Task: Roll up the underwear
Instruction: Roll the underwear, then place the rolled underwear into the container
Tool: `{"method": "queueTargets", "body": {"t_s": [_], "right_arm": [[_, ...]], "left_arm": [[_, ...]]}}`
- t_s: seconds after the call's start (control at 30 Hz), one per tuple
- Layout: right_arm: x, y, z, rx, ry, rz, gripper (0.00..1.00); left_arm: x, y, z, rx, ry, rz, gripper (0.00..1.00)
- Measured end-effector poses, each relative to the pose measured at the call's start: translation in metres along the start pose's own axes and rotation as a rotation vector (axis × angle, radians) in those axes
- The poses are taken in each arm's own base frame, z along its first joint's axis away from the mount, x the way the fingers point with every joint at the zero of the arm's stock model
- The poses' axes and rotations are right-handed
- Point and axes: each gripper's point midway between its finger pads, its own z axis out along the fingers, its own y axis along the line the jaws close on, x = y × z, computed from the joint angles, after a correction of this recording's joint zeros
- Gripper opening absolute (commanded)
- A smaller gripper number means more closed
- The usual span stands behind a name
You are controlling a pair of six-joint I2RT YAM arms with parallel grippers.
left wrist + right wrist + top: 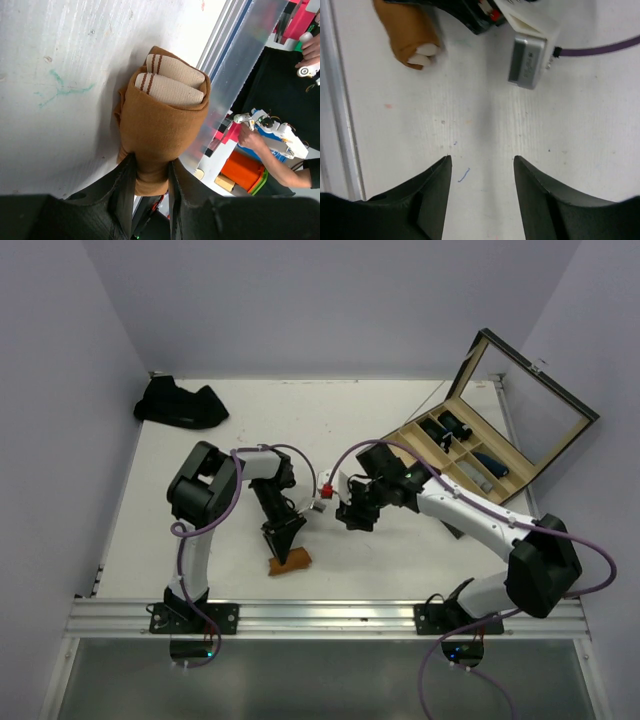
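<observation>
I'm clamping the rust-orange briefs [160, 125], rolled, in my left claw [150, 169] by the bench's [530, 125] near edge; right claw [482, 167] is hanging open

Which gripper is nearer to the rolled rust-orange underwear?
Left. The left gripper is shut on one end of the rolled rust-orange underwear; the right gripper hangs open above the table, apart from it.

Wooden box [545, 376]: 1. Rust-orange underwear roll [290, 562]: 1, left of box. Dark underwear heap [180, 403]: 1, far left of box.
</observation>
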Motion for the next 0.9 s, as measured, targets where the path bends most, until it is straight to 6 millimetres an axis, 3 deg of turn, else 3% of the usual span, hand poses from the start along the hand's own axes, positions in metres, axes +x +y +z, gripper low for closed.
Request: {"method": "queueTargets", "body": {"t_s": [0.1, 0.2, 0.23, 0.27, 0.3, 0.5, 0.6, 0.73, 0.9], "right_arm": [[-0.022, 0.017, -0.002, -0.059, -0.048, -0.043, 0.6], [-0.049, 0.045, 0.009, -0.138, -0.07, -0.135, 0.64], [-0.057, 0.055, 0.015, -0.163, -0.073, -0.169, 0.66], [-0.064, 0.065, 0.021, -0.191, -0.072, -0.201, 0.75], [-0.069, 0.076, 0.028, -0.216, -0.071, -0.232, 0.76], [-0.073, 0.12, 0.07, -0.302, -0.029, -0.384, 0.71], [-0.07, 0.123, 0.086, -0.281, -0.016, -0.417, 0.68], [-0.068, 0.109, 0.102, -0.21, -0.007, -0.427, 0.68], [-0.067, 0.1, 0.108, -0.164, 0.005, -0.431, 0.66]], "left_arm": [[0.0, 0.0, 0.0, 0.0, 0.001, 0.002, 0.05], [0.0, 0.0, 0.0, -0.002, 0.002, 0.005, 0.05], [0.0, 0.0, 0.0, -0.002, 0.002, 0.005, 0.05], [0.0, 0.0, 0.0, -0.002, 0.002, 0.005, 0.05], [0.0, 0.0, 0.0, -0.002, 0.002, 0.006, 0.05], [0.0, 0.0, 0.0, -0.002, 0.002, 0.006, 0.05], [0.0, 0.0, 0.0, -0.002, 0.002, 0.005, 0.05], [0.0, 0.0, 0.0, -0.002, 0.003, 0.005, 0.05], [0.0, 0.0, 0.0, -0.002, 0.002, 0.004, 0.05]]}}
